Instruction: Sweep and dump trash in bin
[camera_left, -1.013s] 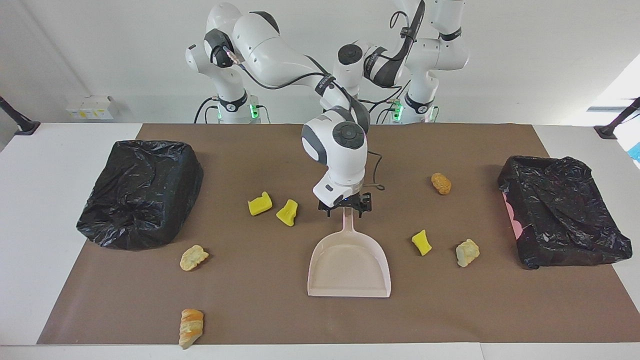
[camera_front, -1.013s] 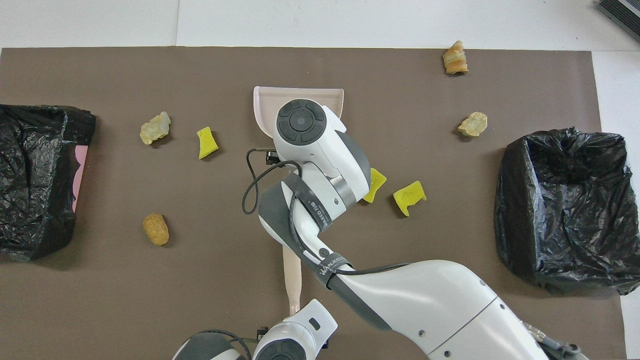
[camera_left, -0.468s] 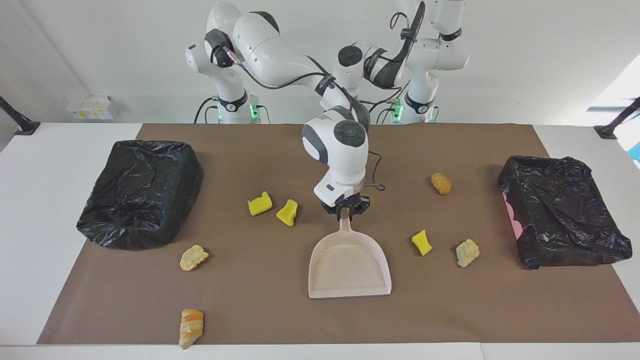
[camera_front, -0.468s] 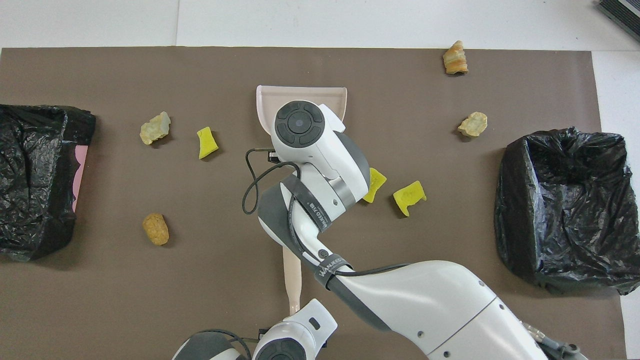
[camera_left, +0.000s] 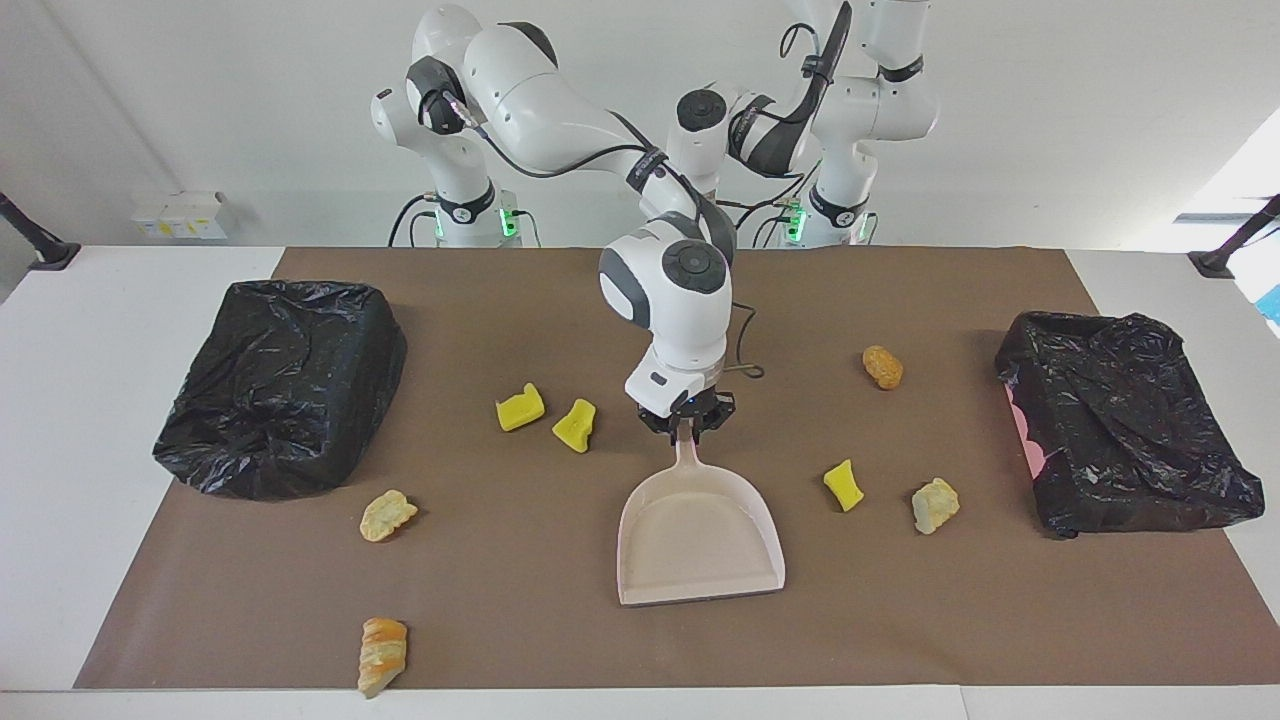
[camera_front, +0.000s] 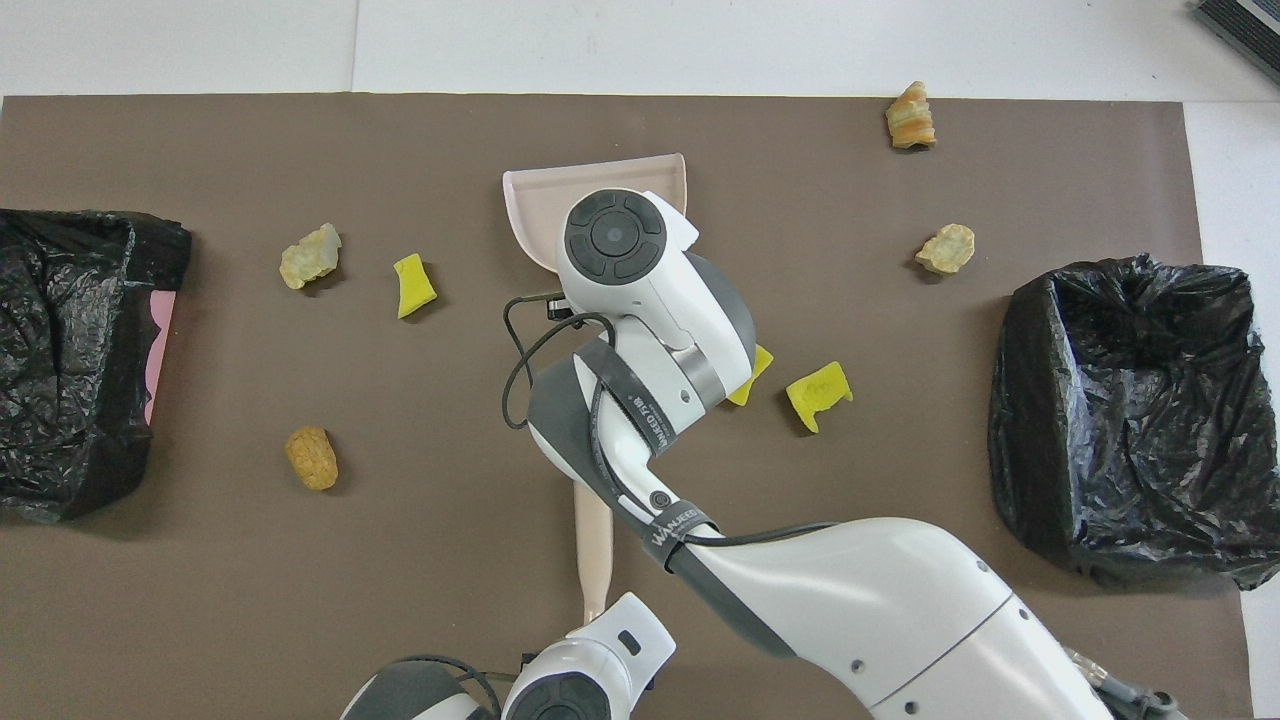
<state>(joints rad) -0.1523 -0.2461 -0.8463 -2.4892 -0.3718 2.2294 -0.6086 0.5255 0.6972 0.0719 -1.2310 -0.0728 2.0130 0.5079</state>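
Since a second ago the right gripper (camera_left: 686, 425) has snapped its fingers together on the handle of the dustpan (camera_left: 700, 540), and the pan has swung slightly, so its lip now sits askew. In the facing view, at the middle of the frame, that gripper points straight down with the thin handle pinched between its fingertips. The pan is held low, with its open mouth facing the frame's lower edge, probably so it can be dragged up to the trash (camera_left: 576, 424). All seven chunks lie loose on the brown mat (camera_left: 500, 620), none of them in the pan. Two yellow bits sit just beside the gripper and the rest are spread toward both ends, where the two black-bagged bins (camera_left: 280, 400) stand within reach for dumping. The left gripper is hidden in this view by the right arm's wrist. In the overhead view, the right arm's bulk covers the dustpan's handle and half of one yellow bit. At the bottom edge the left gripper (camera_front: 600, 640) is closing at the tip of the hand brush (camera_front: 592, 550), apparently to clamp its handle. Its own housing hides the handle's end, and the bristle end is lost under the right arm.
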